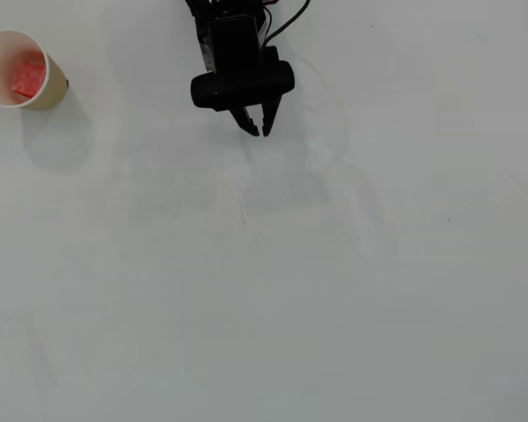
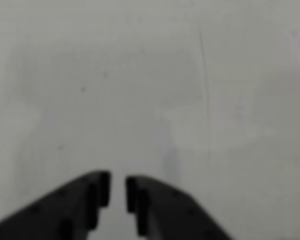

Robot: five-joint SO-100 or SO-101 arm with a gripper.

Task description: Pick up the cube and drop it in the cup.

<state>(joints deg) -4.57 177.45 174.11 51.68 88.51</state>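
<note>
In the overhead view the tan paper cup [image 1: 55,88] stands at the far left top of the table. The small red cube [image 1: 27,77] lies inside it, against the cream-white inner wall. My black gripper [image 1: 261,131] hangs over bare table near the top middle, well to the right of the cup, pointing toward the bottom of the view. Its fingertips are almost together, with only a thin slit between them and nothing held. The wrist view shows the gripper [image 2: 118,191] the same way, over blurred white table; neither cup nor cube appears there.
The white table [image 1: 264,281] carries faint creases and smudges. Black cables [image 1: 286,22] trail off the arm at the top edge. No other objects are in view.
</note>
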